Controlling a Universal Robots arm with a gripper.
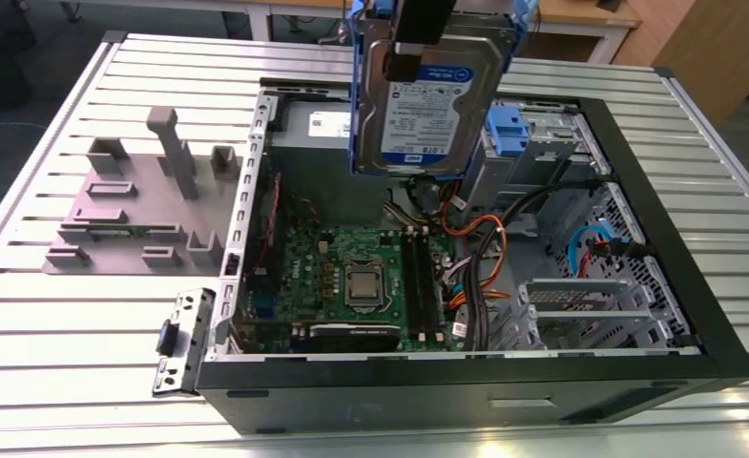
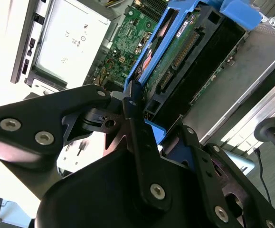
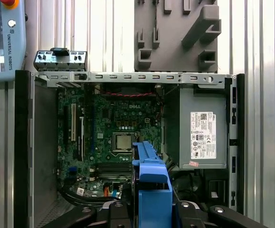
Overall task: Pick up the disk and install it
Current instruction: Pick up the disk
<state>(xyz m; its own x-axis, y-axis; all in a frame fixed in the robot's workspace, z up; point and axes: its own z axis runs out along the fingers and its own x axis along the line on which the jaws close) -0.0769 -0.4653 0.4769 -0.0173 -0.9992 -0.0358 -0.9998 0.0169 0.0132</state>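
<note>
While the fingers [image 2: 137, 133] clamp the disk [image 1: 431, 105], the case [image 1: 476, 393] holds a motherboard [image 1: 348, 277].

I saw bright light glaring off the slatted table [image 1: 43, 315], burnt out white in the second wrist view
</note>
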